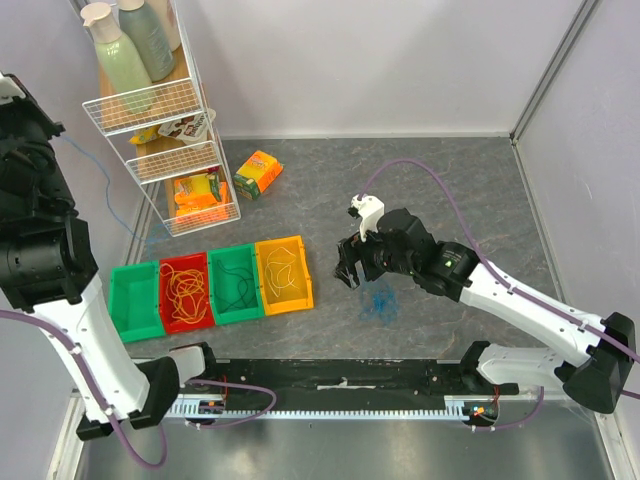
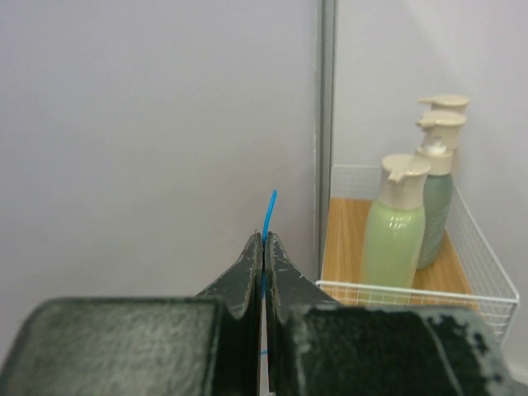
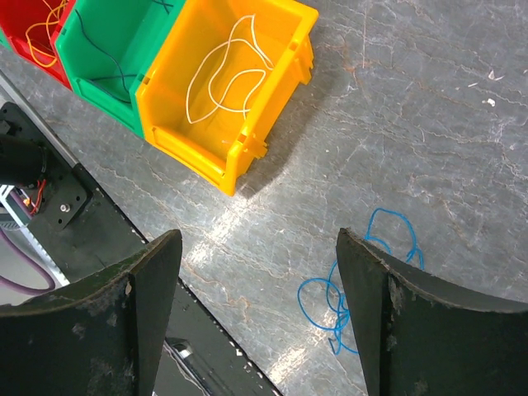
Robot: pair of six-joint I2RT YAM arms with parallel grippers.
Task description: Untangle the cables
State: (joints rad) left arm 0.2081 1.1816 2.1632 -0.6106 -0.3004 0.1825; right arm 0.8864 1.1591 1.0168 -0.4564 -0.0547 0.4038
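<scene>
Blue cables [image 1: 380,303] lie in a loose tangle on the counter [image 1: 450,180], near the yellow bin [image 1: 290,303]. Pale yellow cables [image 1: 281,272] lie inside it, dark green cables [image 1: 238,285] in the green bin [image 1: 240,316], and orange cables [image 1: 186,290] in the red bin [image 1: 190,325]. One blue strand [image 2: 269,210] sticks up from the clamped left hand [image 2: 263,241].

Bright even light; soft shadow beside yellow bin [image 3: 280,91]; glare patch on table [image 3: 462,124]

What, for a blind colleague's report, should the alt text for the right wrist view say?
The open right gripper hovers over a grey table, where a loose tangle of blue cables lies partly hidden behind one finger. At upper left stand a yellow bin holding a pale cable loop, a green bin and a red bin.
</scene>
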